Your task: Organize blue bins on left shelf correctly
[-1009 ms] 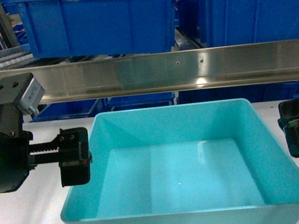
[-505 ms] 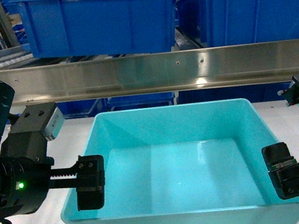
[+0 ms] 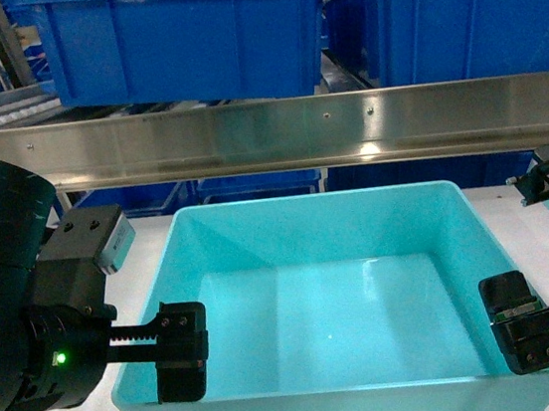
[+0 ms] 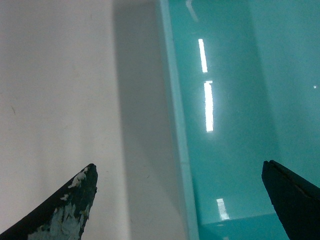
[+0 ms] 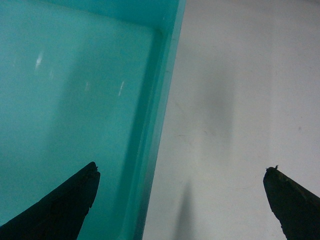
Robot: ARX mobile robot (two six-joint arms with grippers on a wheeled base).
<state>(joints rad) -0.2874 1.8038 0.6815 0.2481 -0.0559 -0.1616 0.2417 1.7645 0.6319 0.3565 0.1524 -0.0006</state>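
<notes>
Both wide-open, empty grippers, left (image 3: pixel 179 368) and right (image 3: pixel 519 336), have dropped to straddle the bin (image 3: pixel 336 298) walls at 9 and 3 o'clock, apparently ready to lift it toward the shelf (image 3: pixel 276 135).

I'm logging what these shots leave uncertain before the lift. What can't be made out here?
- Head view: the turquoise tub's front wall is cut off by the bottom edge.
- Head view: the dark blue crates' contents, hidden by their walls and the frame top.
- Wrist views: whether the left pincer or right pincer touches the tub; only the fingertips show.
</notes>
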